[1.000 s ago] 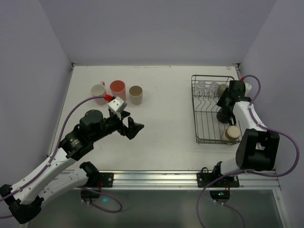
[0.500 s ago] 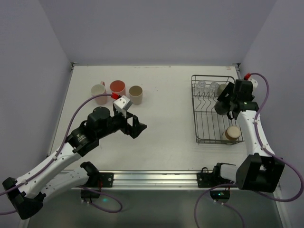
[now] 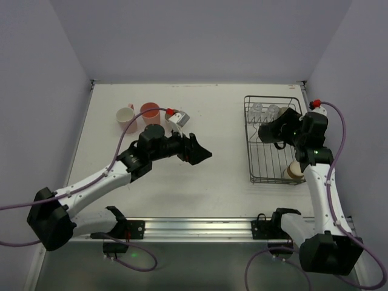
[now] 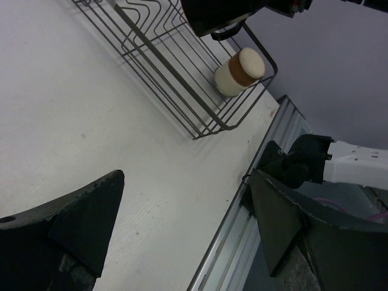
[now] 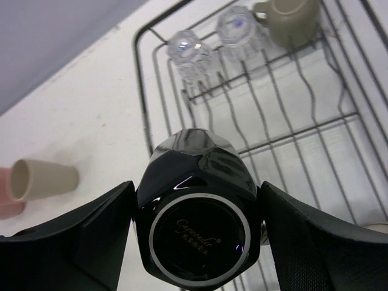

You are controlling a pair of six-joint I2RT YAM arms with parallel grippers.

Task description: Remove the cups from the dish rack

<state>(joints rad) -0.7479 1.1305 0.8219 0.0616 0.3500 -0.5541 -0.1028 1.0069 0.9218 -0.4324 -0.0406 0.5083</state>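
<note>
My right gripper is shut on the black mug and holds it on its side above the left part of the dish rack. In the right wrist view the mug's base faces the camera between the fingers. Two clear glasses, an olive-grey mug and a cream cup with a tan band remain in the rack. My left gripper is open and empty over mid-table, left of the rack. The pale pink mug and salmon tumbler stand at the back left.
A beige cup shows in the right wrist view, left of the rack; the left arm hides it from above. The left wrist view shows the rack's near corner, the cream cup and the table's metal front rail.
My right gripper has lifted the black mug out of the rack and carried it left. My left arm has swung right toward mid-table, its gripper still open.
</note>
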